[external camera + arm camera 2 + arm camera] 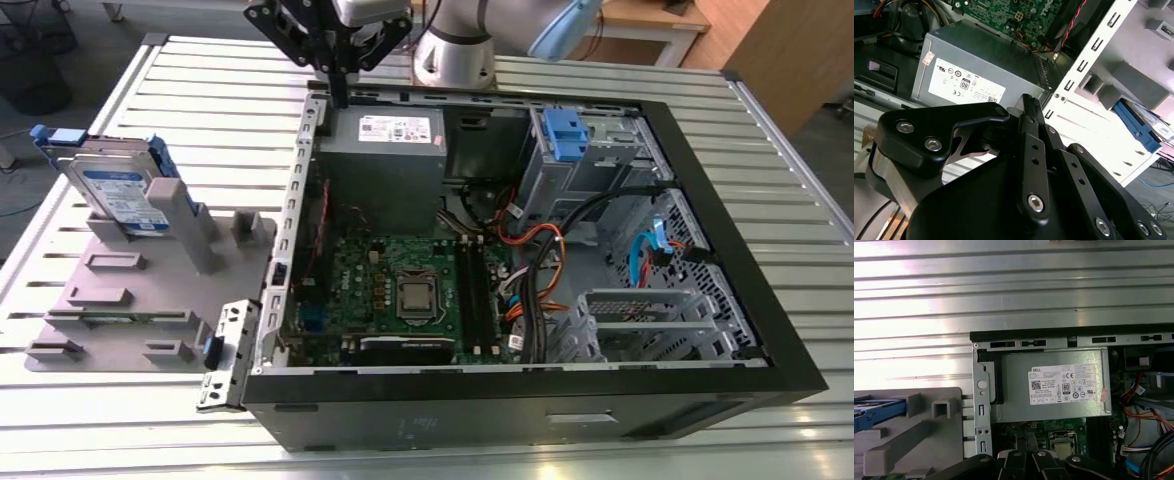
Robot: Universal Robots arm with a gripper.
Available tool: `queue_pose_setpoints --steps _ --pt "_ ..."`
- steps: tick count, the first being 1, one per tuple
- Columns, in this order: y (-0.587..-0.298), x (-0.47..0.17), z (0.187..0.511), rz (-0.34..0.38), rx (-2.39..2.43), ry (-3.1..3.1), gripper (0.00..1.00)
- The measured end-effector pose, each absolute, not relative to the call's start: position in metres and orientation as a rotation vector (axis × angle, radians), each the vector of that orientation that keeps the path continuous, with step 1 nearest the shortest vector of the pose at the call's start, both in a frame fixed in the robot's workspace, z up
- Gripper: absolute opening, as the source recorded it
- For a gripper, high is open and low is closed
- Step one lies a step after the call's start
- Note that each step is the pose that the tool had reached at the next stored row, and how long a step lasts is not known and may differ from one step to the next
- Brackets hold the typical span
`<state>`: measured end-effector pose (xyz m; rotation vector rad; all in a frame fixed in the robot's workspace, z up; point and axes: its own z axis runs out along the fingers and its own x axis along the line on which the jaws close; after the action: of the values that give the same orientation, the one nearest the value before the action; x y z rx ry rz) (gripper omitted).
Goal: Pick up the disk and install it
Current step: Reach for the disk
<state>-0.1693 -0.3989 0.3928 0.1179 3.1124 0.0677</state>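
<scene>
The disk (pixel 118 195), silver with a blue-and-white label and blue side rails, stands on edge in a grey holder (pixel 134 290) on the exterior view's left, outside the computer case. Its blue rail shows in both wrist views (pixel 1139 127) (pixel 876 412). My gripper (pixel 336 95) hangs above the case's back corner, over the edge of the power-supply box, well apart from the disk. Its black fingers (pixel 1028 102) are shut together with nothing between them. The gripper's linkages (pixel 1021 460) also appear in the first wrist view.
The open black computer case (pixel 721 220) lies on a slatted metal table. Inside are a grey power-supply box (pixel 387 135), a green motherboard (pixel 400 290), a silver cage with a blue latch (pixel 567 135), loose cables (pixel 534 250) and a lower metal cage (pixel 641 320).
</scene>
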Motion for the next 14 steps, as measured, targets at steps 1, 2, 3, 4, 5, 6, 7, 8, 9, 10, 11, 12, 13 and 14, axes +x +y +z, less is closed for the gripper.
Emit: queue_pose_setpoints --steps 1,2,3,4,5,6,7,8,9,10,11,12,13,14 --pt "-0.3989 -0.1694 0.3928 0.068 0.118 3.112 0.11" --pt "-0.3989 -0.1696 0.3928 0.068 0.118 3.112 0.11" --pt "-0.3989 -0.1697 0.3928 0.068 0.118 3.113 0.11" --pt "-0.3989 -0.1697 0.3928 0.068 0.118 3.113 0.11" --pt "-0.3989 -0.1698 0.3928 0.068 0.118 3.112 0.11" --pt "-0.3989 -0.1701 0.3928 0.068 0.118 3.113 0.11" --pt "-0.399 -0.1707 0.3928 0.068 0.118 3.112 0.11" --pt "-0.399 -0.1714 0.3928 0.068 0.118 3.112 0.11" --pt "-0.399 -0.1721 0.3928 0.068 0.118 3.113 0.11" --pt "-0.3989 -0.1729 0.3928 0.068 0.118 3.113 0.11" --pt "-0.3989 -0.1737 0.3928 0.068 0.118 3.113 0.11" --pt "-0.3989 -0.1747 0.3928 0.068 0.118 3.112 0.11" --pt "-0.3989 -0.1755 0.3928 0.068 0.118 3.112 0.11" --pt "-0.3989 -0.1763 0.3928 0.068 0.118 3.112 0.11"
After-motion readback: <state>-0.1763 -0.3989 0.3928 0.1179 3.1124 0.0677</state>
